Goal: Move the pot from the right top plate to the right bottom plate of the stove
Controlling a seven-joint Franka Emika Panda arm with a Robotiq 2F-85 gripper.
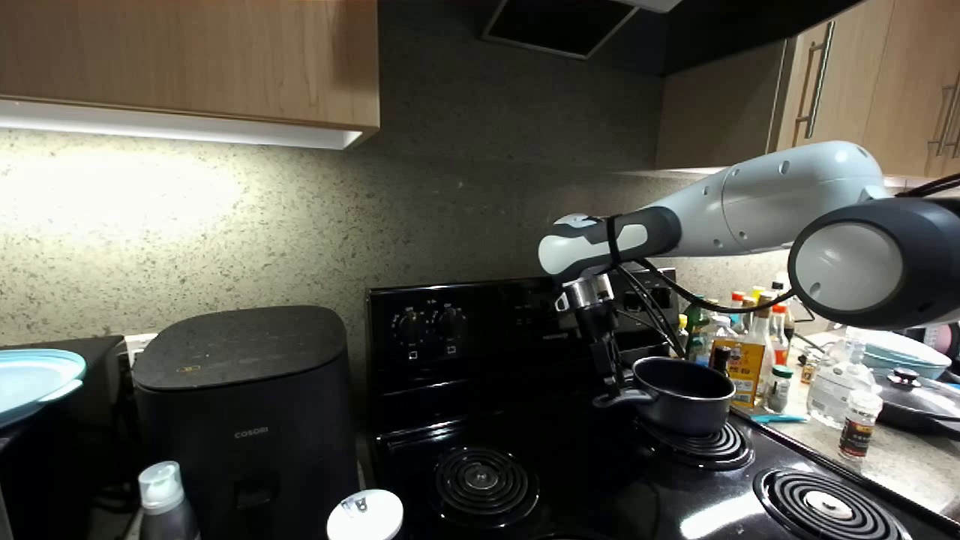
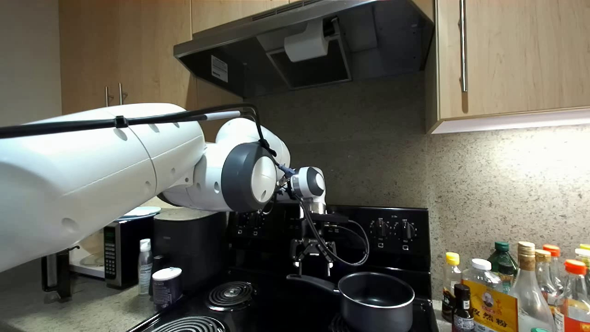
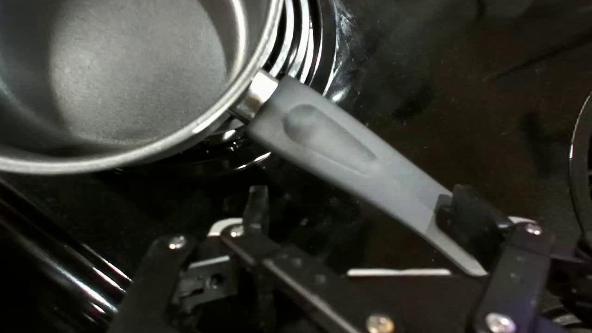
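Fingers (image 3: pixel 257 210) of the gripper (image 2: pixel 314 271) stand wide apart above the handle (image 3: pixel 342 143) of the pot (image 1: pixel 686 411). In the wrist view the finger on the picture's right overlaps the handle near its tip; whether the two touch, I cannot tell. The finger on the picture's left is apart from the handle.

The pot sits upright, mouth up, on the back right burner (image 1: pixel 716 451) of the stove (image 1: pixel 585 465), with some of the coil showing past its side. Its long axis goes from the round body out through the handle, and that line runs roughly alongside the back panel (image 1: pixel 491 352), the handle pointing towards the stove's left half. In both exterior views the handle reaches to the picture's left; in the wrist view it slants from upper left to lower right, with a shiny metal band (image 3: pixel 257 95) joining it to the body. The front right burner (image 1: pixel 829 504) lies nearer the stove's front than the pot, its coil in plain sight.
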